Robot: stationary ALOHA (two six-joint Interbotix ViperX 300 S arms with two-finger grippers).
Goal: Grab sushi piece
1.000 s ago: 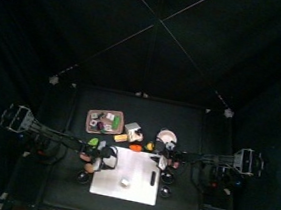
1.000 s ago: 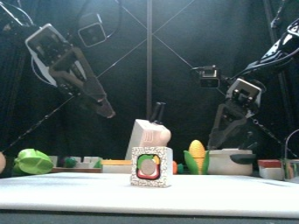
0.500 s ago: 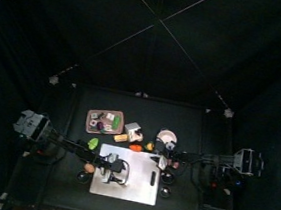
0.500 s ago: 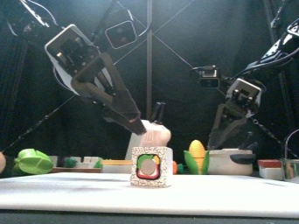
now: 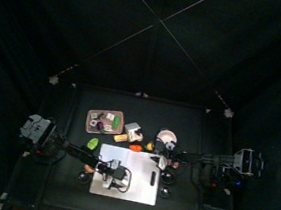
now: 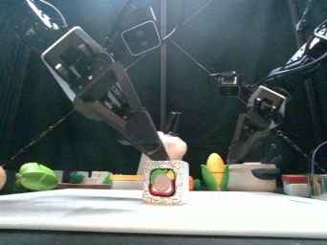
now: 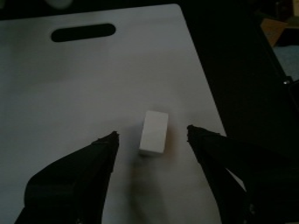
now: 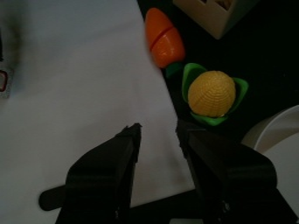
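The sushi piece [image 6: 163, 182] stands upright on the white cutting board [image 6: 64, 209], with its coloured filling facing the front camera. In the left wrist view it is a small white block [image 7: 155, 131] on the board [image 7: 70, 96]. My left gripper [image 7: 152, 136] is open and hangs just above the piece, one jaw on each side, not touching it. In the front view its fingertips [image 6: 163, 149] are right over the piece. My right gripper [image 8: 158, 131] is open and empty over the board's right edge, beside the toy corn [image 8: 214, 94].
An orange toy piece [image 8: 163, 37] lies by the corn. A green toy [image 6: 36, 176], a corn cob [image 6: 216, 170] and a white pot [image 6: 253, 176] stand behind the board. A tray of food [image 5: 104, 121] and a bowl [image 5: 167, 138] sit at the back.
My left arm has swung right and down, from high at the left to just above the sushi piece. The right arm and the sushi piece have not moved.
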